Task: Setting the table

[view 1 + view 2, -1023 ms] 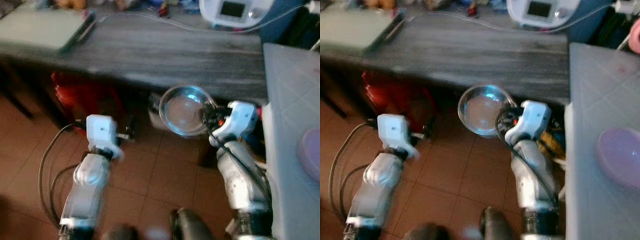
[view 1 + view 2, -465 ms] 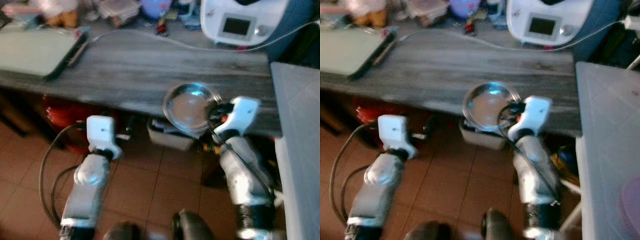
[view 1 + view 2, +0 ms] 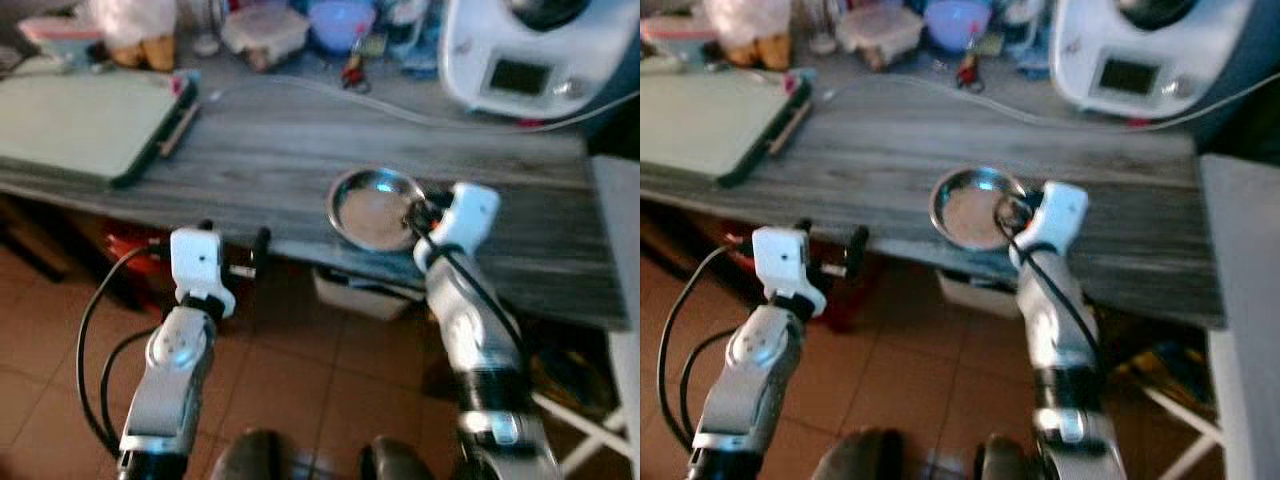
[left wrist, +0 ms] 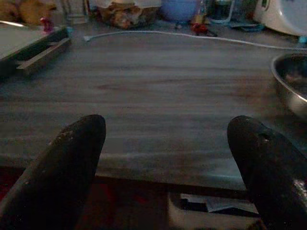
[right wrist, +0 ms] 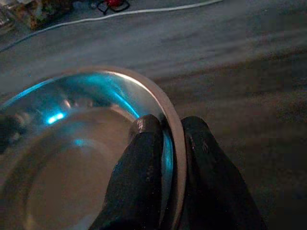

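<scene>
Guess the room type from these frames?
Likely a home kitchen or dining area: a grey wooden table crowded at the back with a white cooking machine and food containers, and a red tiled floor below.

The steel bowl (image 3: 374, 207) sits over the counter (image 3: 270, 160) near its front edge; behind it a kitchen machine (image 3: 530, 55), far left what seems a tray (image 3: 85, 125).

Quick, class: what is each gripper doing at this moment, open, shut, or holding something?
Left gripper: open, holding nothing, at the wooden table's near edge.
Right gripper: shut on the rim of the metal bowl, over the table.
</scene>
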Available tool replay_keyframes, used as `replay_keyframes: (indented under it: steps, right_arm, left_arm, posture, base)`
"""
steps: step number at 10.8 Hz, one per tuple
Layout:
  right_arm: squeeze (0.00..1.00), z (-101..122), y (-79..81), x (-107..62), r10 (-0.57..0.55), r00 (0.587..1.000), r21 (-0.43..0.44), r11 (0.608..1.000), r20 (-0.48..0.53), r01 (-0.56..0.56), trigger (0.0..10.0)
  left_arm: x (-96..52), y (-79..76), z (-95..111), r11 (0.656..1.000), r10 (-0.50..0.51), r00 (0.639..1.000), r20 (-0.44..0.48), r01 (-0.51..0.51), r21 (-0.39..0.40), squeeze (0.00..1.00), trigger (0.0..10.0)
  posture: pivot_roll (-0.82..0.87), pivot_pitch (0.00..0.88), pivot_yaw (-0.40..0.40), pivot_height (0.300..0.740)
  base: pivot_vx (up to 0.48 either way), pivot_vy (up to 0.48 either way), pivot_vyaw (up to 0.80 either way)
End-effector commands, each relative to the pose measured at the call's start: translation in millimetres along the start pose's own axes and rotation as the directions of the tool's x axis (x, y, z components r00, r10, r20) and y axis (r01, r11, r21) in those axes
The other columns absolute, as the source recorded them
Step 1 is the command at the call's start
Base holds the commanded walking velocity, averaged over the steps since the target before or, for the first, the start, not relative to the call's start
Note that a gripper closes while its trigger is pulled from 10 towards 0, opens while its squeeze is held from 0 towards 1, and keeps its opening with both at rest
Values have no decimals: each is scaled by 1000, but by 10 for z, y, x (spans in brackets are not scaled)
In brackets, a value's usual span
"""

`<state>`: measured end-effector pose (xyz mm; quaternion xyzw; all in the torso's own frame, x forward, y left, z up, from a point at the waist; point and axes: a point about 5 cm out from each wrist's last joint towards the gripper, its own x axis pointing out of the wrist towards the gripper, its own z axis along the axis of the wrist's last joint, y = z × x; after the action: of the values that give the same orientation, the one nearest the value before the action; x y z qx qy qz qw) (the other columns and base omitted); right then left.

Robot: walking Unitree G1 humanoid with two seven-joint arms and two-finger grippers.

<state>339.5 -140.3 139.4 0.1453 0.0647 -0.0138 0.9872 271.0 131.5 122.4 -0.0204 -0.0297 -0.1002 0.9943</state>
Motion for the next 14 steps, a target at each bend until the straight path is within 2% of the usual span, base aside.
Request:
replay_keyframes:
  steps: [1, 3, 4, 5, 6, 7, 14]
  right_arm:
    - [0, -78, -33, 40, -34, 998, 19, 999, -50, 35, 10000]
    - [0, -86, -3, 136, -89, 993, -2, 996, -77, 89, 10000]
    - [0, -143, -58, 138, -148, 982, -40, 989, -117, 144, 10000]
    - [0, -155, -83, 140, -166, 980, -35, 986, -113, 163, 10000]
    - [620, -200, -111, 151, -174, 975, 10, 984, -137, 178, 10000]
    - [1000, -148, -135, 172, -189, 976, 2, 982, -106, 190, 10000]
    - [1000, 63, -215, 287, -261, 965, 32, 965, 1, 261, 10000]
  left_arm:
    - [-12, -53, -18, 1000, -16, 1000, -8, 16, 0, 0, 10000]
    - [-25, -37, -9, 1000, -7, 1000, -8, 7, 1, 0, 10000]
    - [-35, -33, -16, 1000, -4, 1000, -10, 4, 3, 0, 10000]
    - [-40, -35, -20, 1000, -2, 1000, -11, 2, 2, 0, 10000]
    - [-38, -47, -24, 1000, -3, 1000, -12, 3, 0, 0, 10000]
    - [-32, -53, -26, 1000, -8, 1000, -11, 8, -2, 0, 10000]
    - [-49, -40, -28, 1000, -3, 1000, -16, 3, 4, 0, 10000]
  posture:
    - [-4, 142, -5, 740]
    - [11, 143, -16, 740]
    - [12, 144, -20, 740]
    - [11, 143, -21, 740]
    - [7, 140, -21, 740]
    - [5, 138, -20, 740]
    - [11, 154, -8, 740]
  base:
    - [0, 0, 0]
    - [0, 0, 0]
    - [0, 0, 0]
    - [0, 0, 0]
    - [0, 0, 0]
    - [0, 0, 0]
    - [0, 0, 0]
